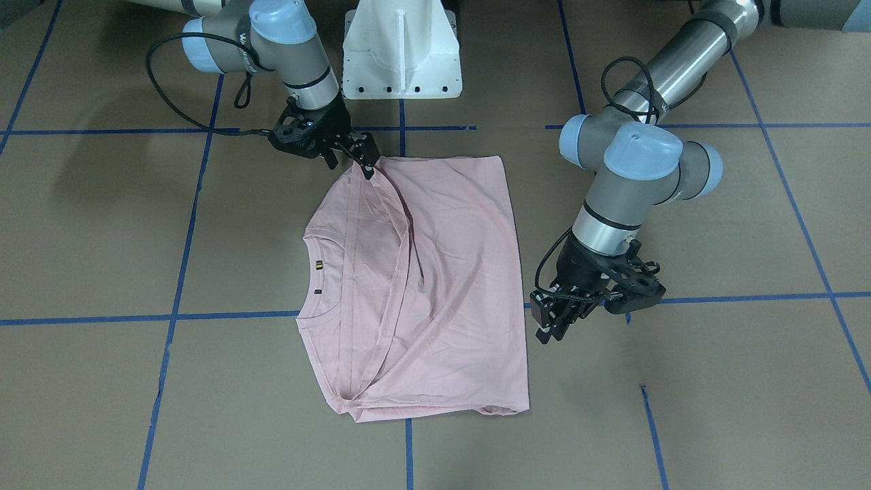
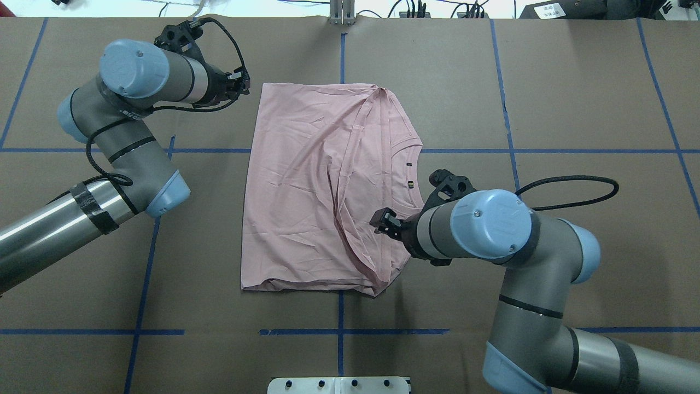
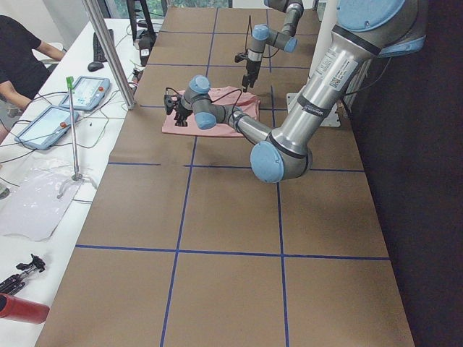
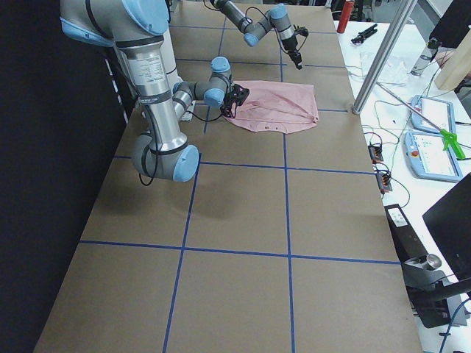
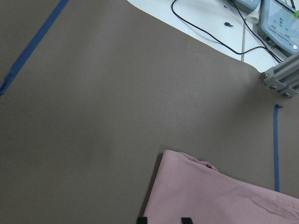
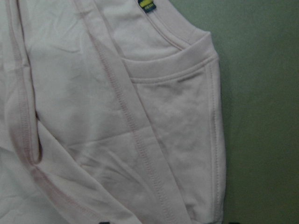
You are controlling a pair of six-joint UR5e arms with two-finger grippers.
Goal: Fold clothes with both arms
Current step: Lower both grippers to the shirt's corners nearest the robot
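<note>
Pale pink shirt is lying flat and a bit wrinkly, with the sleeves folded in and the collar open to one side. Its shoulder corner sits right under the right pincer, and its hem corner is just beside the left pincer. Both sets of jaws are parted.

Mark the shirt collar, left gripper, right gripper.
collar (image 6: 173,70): right wrist view, on the ribbed band.
left gripper (image 1: 551,332): front-facing view, between fingertips.
right gripper (image 1: 352,163): front-facing view, between fingertips.
</note>
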